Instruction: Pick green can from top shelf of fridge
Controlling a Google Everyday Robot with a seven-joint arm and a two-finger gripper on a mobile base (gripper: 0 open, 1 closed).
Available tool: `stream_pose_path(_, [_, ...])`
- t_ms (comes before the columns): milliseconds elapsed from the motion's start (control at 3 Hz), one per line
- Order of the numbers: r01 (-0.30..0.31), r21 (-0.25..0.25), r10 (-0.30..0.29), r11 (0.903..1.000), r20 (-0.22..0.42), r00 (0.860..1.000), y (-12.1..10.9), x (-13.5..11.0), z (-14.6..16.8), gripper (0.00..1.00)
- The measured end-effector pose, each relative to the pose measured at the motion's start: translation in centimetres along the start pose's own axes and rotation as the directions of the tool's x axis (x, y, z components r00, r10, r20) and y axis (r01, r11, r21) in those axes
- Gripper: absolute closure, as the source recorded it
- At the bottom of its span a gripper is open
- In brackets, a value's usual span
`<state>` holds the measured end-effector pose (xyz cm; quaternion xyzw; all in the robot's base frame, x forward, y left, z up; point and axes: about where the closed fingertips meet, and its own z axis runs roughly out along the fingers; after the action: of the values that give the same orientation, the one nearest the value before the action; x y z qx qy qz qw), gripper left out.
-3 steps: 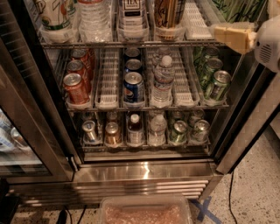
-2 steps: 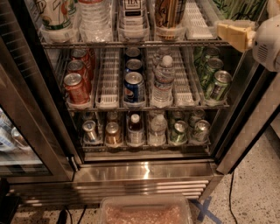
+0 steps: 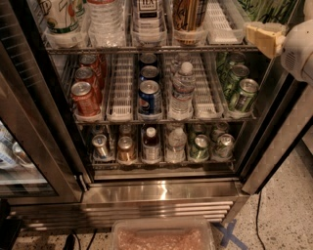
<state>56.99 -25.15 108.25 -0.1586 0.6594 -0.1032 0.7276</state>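
Camera view: found the green can (image 3: 268,9) at the far right of the top shelf (image 3: 146,49) in the fridge (image 3: 161,193). Saw the end effector (image 3: 264,38) just before it at shelf height, presumably lined up to reach in. Could not tell whether open or closed.

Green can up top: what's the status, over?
Beige two-finger gripper at right end of wire top shelf. Large bright-green black-streaked can just beyond it, apparently not gripped. Nothing seen between.
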Motion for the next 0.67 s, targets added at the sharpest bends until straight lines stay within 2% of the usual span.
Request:
stream_pose_path(333, [-0.004,0.029,0.004,0.9996,0.003,1.0,-0.13,0.38,0.44,0.29])
stream_pose_path(667, [-0.011,0.059,0.01,0.9982,0.002,1.0,-0.3,0.73,0.93,0.3])
